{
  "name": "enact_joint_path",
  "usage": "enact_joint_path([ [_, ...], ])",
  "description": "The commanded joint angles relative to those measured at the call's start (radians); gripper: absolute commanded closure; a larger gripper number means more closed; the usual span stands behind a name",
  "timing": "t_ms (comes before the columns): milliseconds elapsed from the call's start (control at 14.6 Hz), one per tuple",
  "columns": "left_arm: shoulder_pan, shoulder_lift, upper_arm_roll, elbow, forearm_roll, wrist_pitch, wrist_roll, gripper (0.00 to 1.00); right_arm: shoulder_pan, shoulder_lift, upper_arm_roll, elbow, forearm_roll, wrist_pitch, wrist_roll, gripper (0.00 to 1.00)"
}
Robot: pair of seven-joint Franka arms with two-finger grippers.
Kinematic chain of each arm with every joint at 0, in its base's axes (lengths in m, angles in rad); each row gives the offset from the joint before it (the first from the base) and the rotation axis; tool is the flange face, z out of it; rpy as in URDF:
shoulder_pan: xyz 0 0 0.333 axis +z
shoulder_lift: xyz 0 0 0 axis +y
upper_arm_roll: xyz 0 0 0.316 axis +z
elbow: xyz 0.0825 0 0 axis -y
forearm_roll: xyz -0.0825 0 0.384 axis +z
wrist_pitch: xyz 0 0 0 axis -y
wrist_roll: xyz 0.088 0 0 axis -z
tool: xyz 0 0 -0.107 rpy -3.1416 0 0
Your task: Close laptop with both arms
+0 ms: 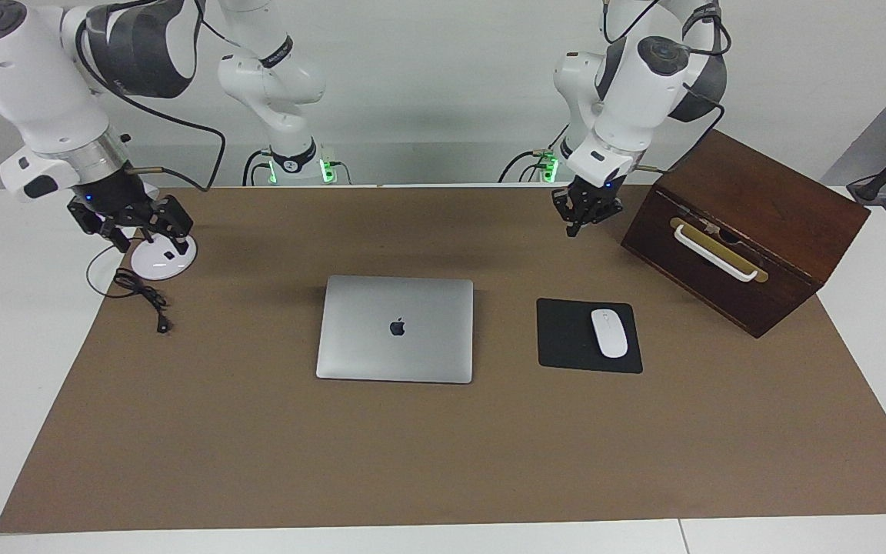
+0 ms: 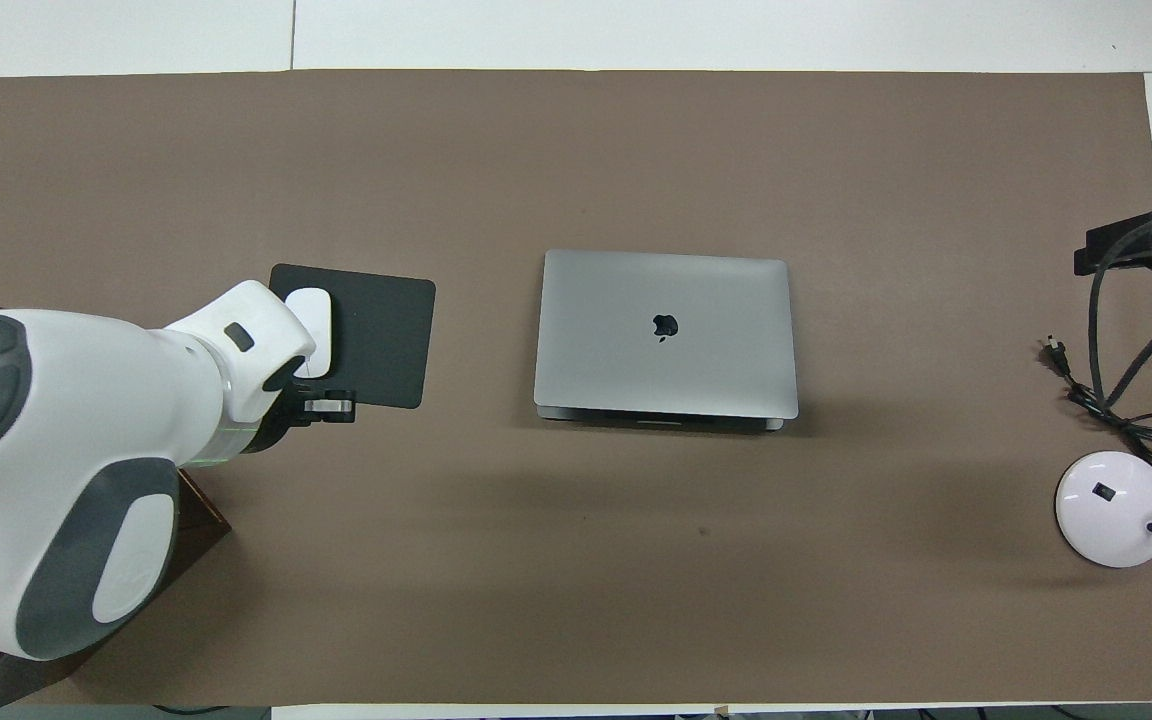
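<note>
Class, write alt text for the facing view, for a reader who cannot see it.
A silver laptop lies closed on a brown mat, a white mouse on a black pad beside it. Both grippers hang raised and empty: the left gripper beside a wooden box, the right gripper open over a white lamp base.

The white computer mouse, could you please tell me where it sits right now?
In the facing view, the white computer mouse lies on the black square mouse pad, beside the closed silver-grey laptop, toward the left arm's end of the table.
</note>
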Motion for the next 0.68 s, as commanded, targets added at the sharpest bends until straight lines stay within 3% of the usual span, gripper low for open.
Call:
enact_joint_path([
  [0,0.081,0.002,-0.01,0.073,0.021,-0.072,0.006,0.13,0.008,-0.03,0.005,-0.031,0.003,-0.003,0.016,0.0],
  [68,0.102,0.005,-0.008,0.096,0.026,-0.092,0.006,0.0,0.011,-0.03,0.005,-0.031,0.003,-0.005,0.016,0.0],
  [273,0.139,0.025,-0.007,0.176,0.133,-0.153,0.025,0.0,0.029,-0.03,0.005,-0.032,0.003,-0.003,0.016,0.0],
  [614,0.285,0.089,-0.008,0.307,0.139,-0.188,0.113,0.0,0.031,-0.03,0.005,-0.032,0.004,-0.003,0.013,0.0],
])
